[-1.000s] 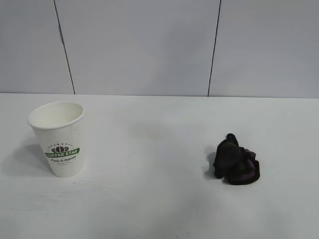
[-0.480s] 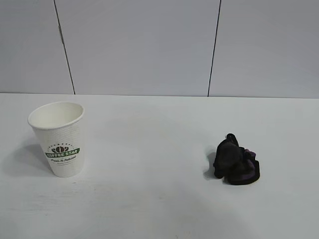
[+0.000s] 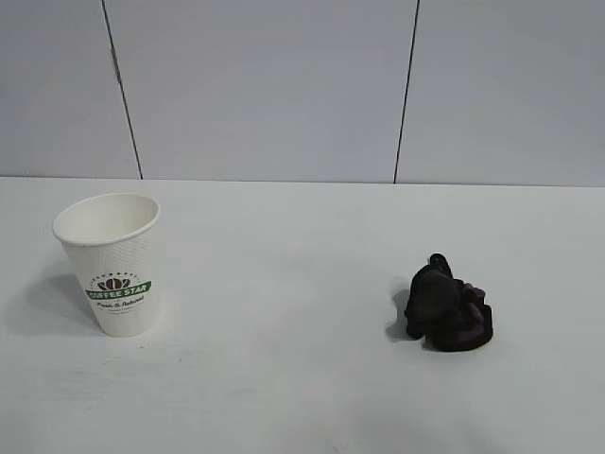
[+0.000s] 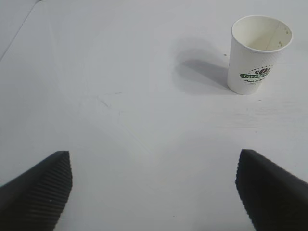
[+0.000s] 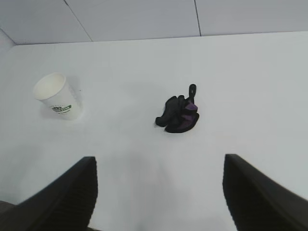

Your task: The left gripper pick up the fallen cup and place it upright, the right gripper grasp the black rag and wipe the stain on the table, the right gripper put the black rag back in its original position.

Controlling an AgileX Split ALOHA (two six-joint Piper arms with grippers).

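Left gripper (image 4: 154, 192): fingers spread wide, seen only in the left wrist view as two ribbed black fingertips (image 4: 38, 187) at the near margin. Nothing between them, nothing touched; bare table (image 4: 120, 96) under the gap. Released state confirmed.

Right gripper (image 5: 156, 192): fingers parted, somewhat less widely than the left pair. Seen only in the right wrist view as two dark fingers (image 5: 67, 197) low in the picture. Empty, clear of the surface, in contact with nothing.

Cup (image 3: 109, 265): standing upright, mouth up, toward the left edge of the surface as the exterior camera sees it, well forward of the back edge. Green banner and bean logo facing that camera. Interior appears empty in the left wrist view (image 4: 260, 53); shadow cast on the surface beside it. Well ahead of the left fingers, not touching them.

Black rag (image 3: 449, 307): bunched lump with purple edging, lying on the surface toward the right side, well apart from the cup. In the right wrist view (image 5: 178, 113), ahead of the right gripper and clear of both fingers.

Stain: none discernible on the surface in any of the three views.

View differences: exterior view shows cup, rag and grey panelled wall (image 3: 265, 85) behind the back edge, but neither gripper. Left wrist view shows cup only, no rag. Right wrist view shows both cup (image 5: 57, 96) and rag together.
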